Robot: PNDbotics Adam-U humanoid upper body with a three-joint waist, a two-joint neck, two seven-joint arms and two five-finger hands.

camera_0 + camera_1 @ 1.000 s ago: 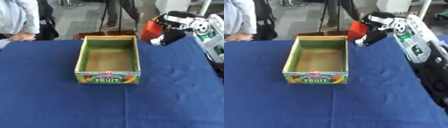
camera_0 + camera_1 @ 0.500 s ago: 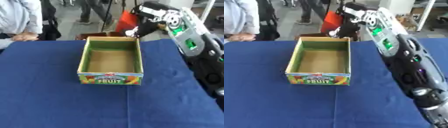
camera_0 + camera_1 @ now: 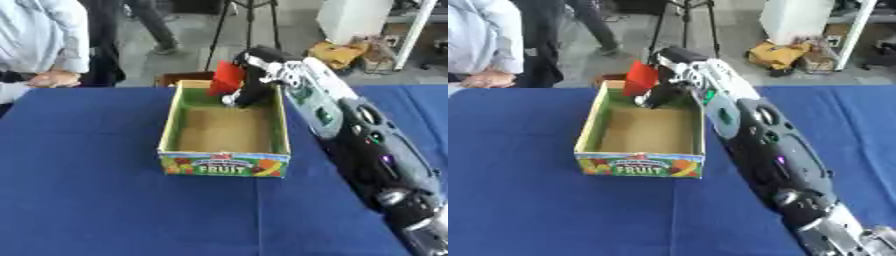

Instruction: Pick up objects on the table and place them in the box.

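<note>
A cardboard fruit box (image 3: 224, 164) with a green inside stands open on the blue table (image 3: 87, 200). My right arm reaches in from the lower right and stretches over the box's right wall. My right hand (image 3: 254, 75) is above the far end of the box, fingers curled round a red cube (image 3: 226, 77) that hangs tilted over the far rim. The floor of the box looks bare. My left hand shows in neither view.
A person in a light shirt rests a hand (image 3: 52, 78) on the table's far left edge. Beyond the table are tripod legs, a white cabinet and cartons on the floor. Blue cloth lies open left of and in front of the box.
My right hand has carried the red object leftward, from beyond the box's far right corner to above its far end. The camera has shifted too.
</note>
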